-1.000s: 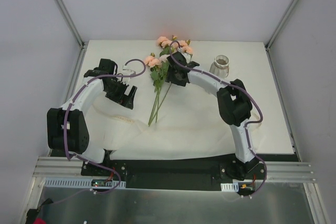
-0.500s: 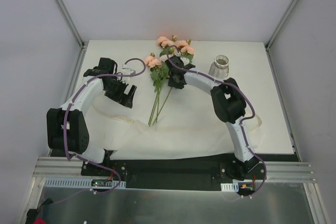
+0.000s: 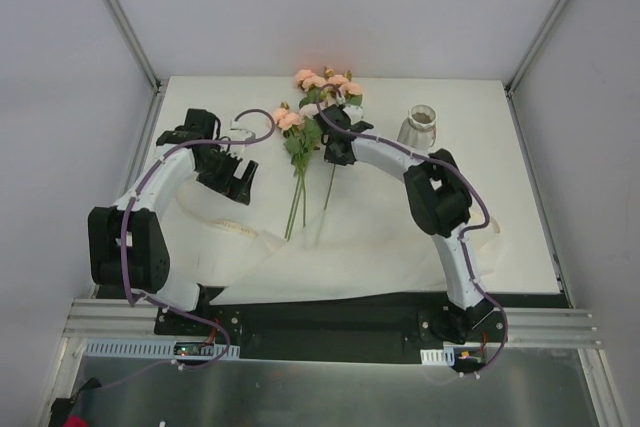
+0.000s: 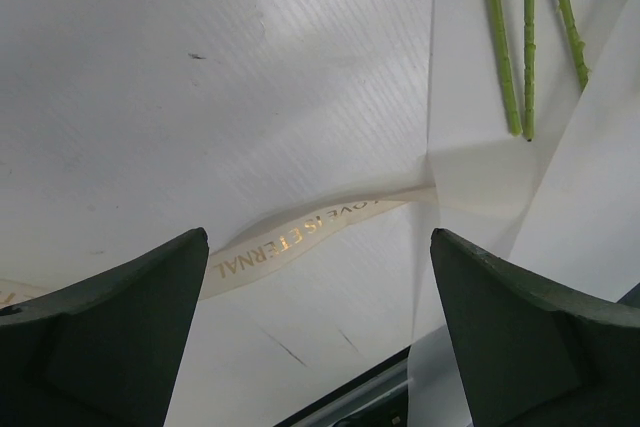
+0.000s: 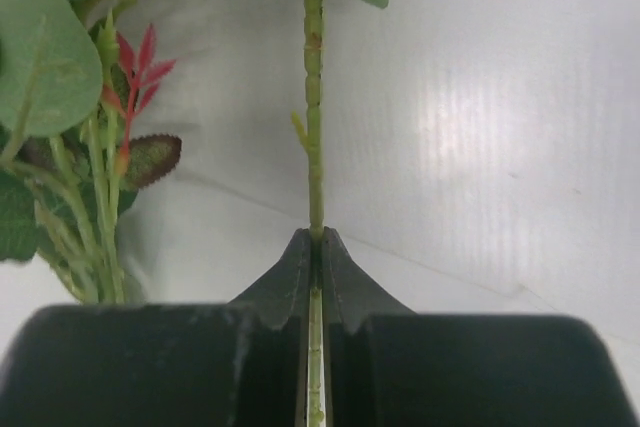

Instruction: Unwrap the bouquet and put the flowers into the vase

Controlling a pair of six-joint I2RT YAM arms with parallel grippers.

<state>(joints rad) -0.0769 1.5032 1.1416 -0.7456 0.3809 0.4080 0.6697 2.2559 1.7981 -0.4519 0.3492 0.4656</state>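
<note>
Almost at table's (image 3: 520,147) far edge: flowers (image 3: 325,87)

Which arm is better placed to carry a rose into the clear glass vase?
Right. The right gripper is shut on one thin green rose stem, and the vase stands nearer it. The left gripper hangs open above the cream ribbon, holding nothing.

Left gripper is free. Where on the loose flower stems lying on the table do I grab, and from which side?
Probably best: take the bare lower stretch of the stems, nearer than the leaves, coming straight down with the fingers across them. They lie flat, thin and leafless there, just right of the open left gripper.
</note>
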